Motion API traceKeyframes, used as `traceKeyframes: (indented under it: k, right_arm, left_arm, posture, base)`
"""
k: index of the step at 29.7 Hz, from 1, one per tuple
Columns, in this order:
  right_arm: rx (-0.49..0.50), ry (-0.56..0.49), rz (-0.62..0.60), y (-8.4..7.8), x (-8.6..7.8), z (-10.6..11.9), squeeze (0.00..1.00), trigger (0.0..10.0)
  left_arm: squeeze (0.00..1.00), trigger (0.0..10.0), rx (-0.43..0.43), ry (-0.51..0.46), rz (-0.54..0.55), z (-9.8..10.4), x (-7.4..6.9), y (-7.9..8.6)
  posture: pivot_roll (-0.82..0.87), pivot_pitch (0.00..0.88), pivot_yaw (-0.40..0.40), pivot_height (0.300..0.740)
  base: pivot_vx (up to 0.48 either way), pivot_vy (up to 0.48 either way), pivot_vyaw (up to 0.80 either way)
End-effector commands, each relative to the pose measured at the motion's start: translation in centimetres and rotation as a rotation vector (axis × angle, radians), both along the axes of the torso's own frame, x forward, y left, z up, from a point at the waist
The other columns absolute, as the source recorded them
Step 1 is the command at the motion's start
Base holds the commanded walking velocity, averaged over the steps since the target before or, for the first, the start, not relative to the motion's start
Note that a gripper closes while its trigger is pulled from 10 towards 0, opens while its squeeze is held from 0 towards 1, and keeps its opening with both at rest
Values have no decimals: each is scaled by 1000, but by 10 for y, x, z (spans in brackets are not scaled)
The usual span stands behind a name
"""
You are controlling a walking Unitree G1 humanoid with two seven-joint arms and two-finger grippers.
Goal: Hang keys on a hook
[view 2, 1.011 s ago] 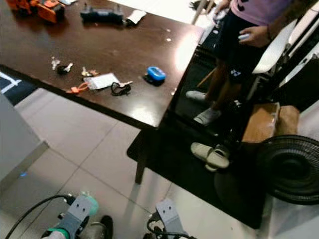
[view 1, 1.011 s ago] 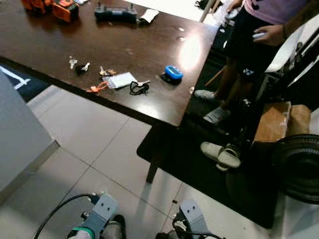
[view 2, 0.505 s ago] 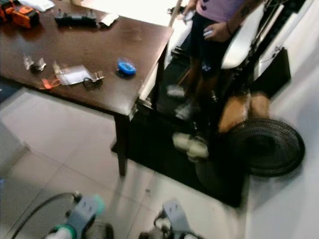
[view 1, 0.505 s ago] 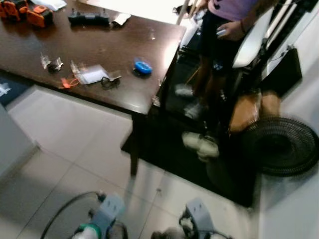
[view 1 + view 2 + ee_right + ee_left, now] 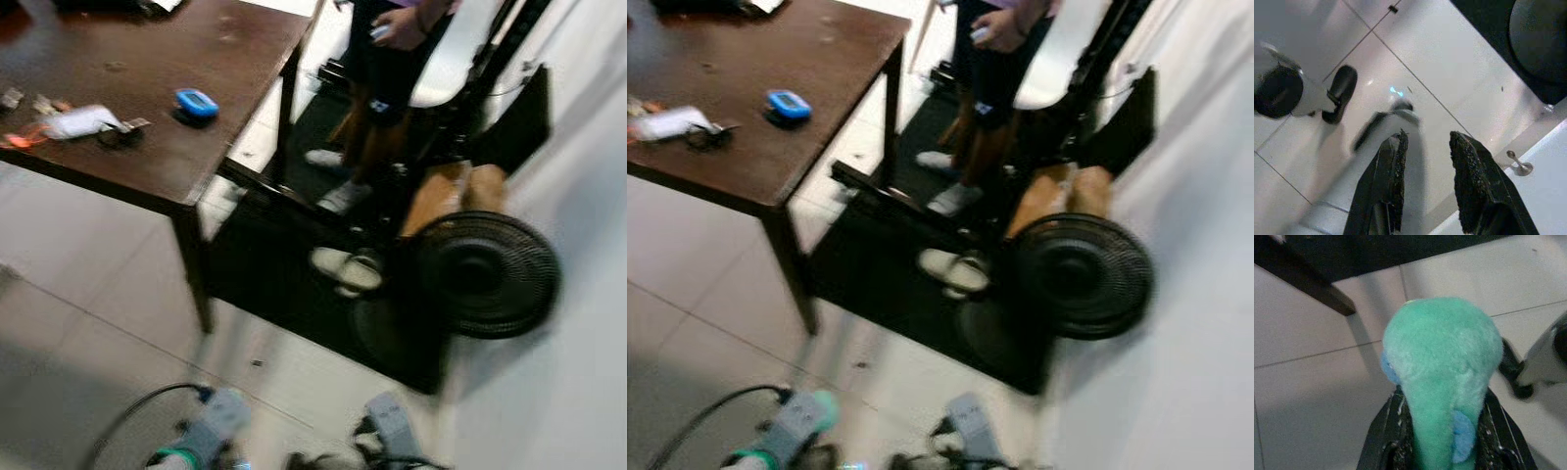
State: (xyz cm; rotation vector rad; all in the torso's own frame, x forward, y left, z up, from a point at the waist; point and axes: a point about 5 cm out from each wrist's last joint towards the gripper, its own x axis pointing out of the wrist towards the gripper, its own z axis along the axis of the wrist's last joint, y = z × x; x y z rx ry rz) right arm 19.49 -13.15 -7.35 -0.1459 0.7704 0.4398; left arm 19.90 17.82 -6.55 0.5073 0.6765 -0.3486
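Left gripper [image 5: 1442, 450] low over floor tiles, pinching green plush [image 5: 1442, 377]: soft, light, squashy, part of key set perhaps, metal keys themselves not visible there. Right gripper [image 5: 1427, 147] empty, fingers spread, aimed at floor. Small keys and tags on table [image 5: 147, 166] near blue gadget [image 5: 196, 102], too blurred to sort. Person [image 5: 387, 59] standing beside fan [image 5: 485, 276]. Metal hook made out on white wall. Best grip likely ring or plush neck, firm, so dangling metal cannot swing loose.

Green plush keychain [image 5: 1442, 377] between gripper fingers
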Motion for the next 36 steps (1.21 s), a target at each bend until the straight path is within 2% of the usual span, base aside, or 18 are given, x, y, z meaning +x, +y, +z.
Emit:
traceKeyframes:
  k: [1, 36]
  right_arm:
    - [-17, 49, -13, -8, -13, -7, 0, 10000]
    - [-16, 42, -7, -6, -9, -5, 0, 10000]
  left_arm:
    - [0, 10000, 3, 59, -4, -9, -15, -2]
    - [0, 10000, 3, 42, 78, -8, -11, 3]
  posture:
    - [45, 149, -74, 740]
    - [51, 139, -80, 740]
  base:
    - [0, -364, 0]
    - [0, -21, 0]
